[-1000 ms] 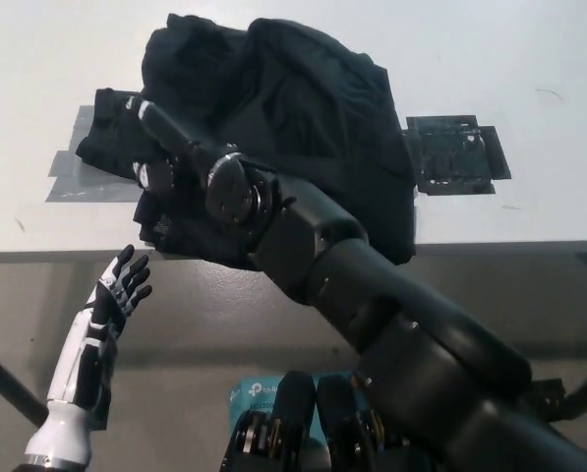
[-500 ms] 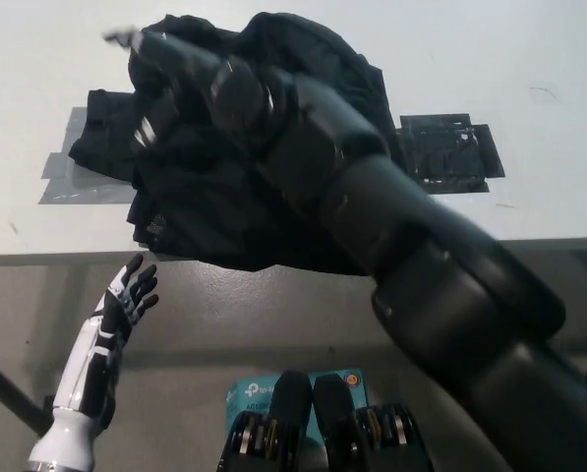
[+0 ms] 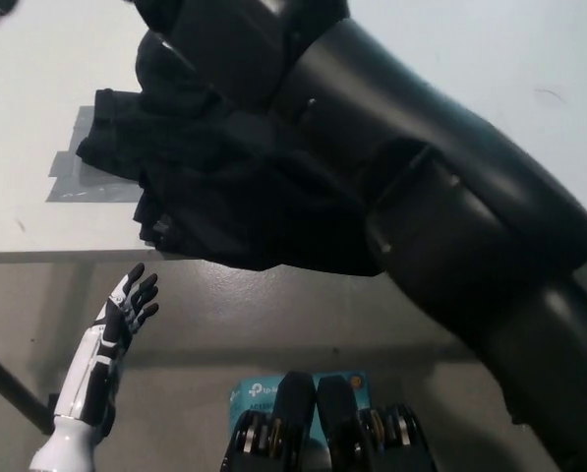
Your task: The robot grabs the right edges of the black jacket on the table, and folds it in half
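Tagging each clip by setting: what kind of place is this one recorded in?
Probably a lab or test room, not a home: a plain white table with grey tape patches stuck on it, a crumpled black fabric jacket laid on top, and a teal cardboard box on the bare grey floor.

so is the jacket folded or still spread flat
Neither neatly: the black jacket lies bunched in a rumpled heap on the table, one part hanging over the front edge. The right arm hides the rest.
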